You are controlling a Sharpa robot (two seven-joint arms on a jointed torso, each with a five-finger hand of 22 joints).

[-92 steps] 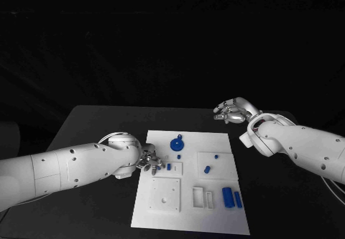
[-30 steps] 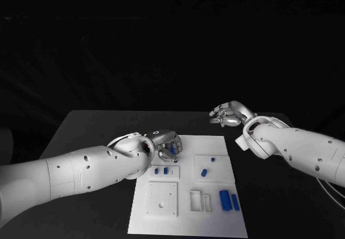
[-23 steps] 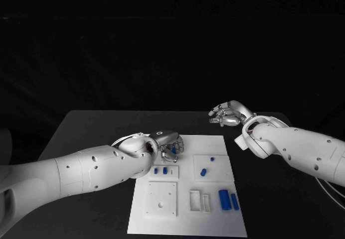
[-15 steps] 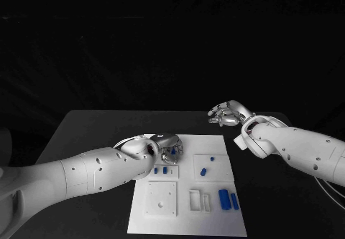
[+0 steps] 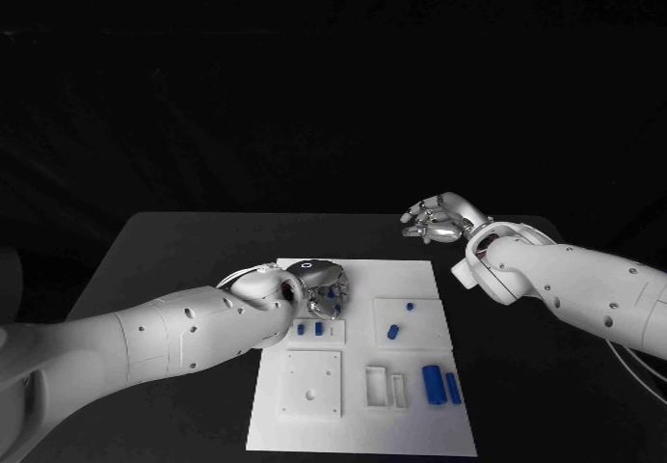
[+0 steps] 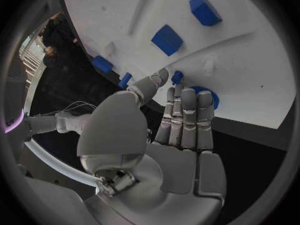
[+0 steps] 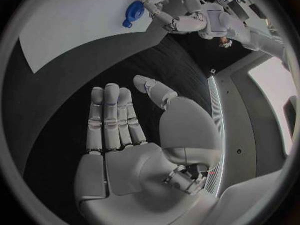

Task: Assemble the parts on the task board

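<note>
Nearest the robot, 2 blue cylinders (image 5: 442, 385) lie side by side on the task board (image 5: 417, 434), beside a white slotted block (image 5: 386, 386) and a square white plate (image 5: 313, 382); none has moved across the earlier frames.

At mid-board, the left hand (image 5: 323, 285) now sits over the blue disc part (image 6: 206, 96) near the board's far left corner. In the left wrist view its fingertips (image 6: 177, 78) touch a small blue knob at the disc's edge, thumb alongside. Whether the hand actually grips the part cannot be told. 3.1 s ago this hand was higher, at the board's left edge, with the disc uncovered. Judgement: a pick of the disc is beginning.

Farthest, the right hand (image 5: 440, 220) hovers over the black surface (image 5: 181, 241) beyond the board, fingers apart, holding nothing, its position almost unchanged.
</note>
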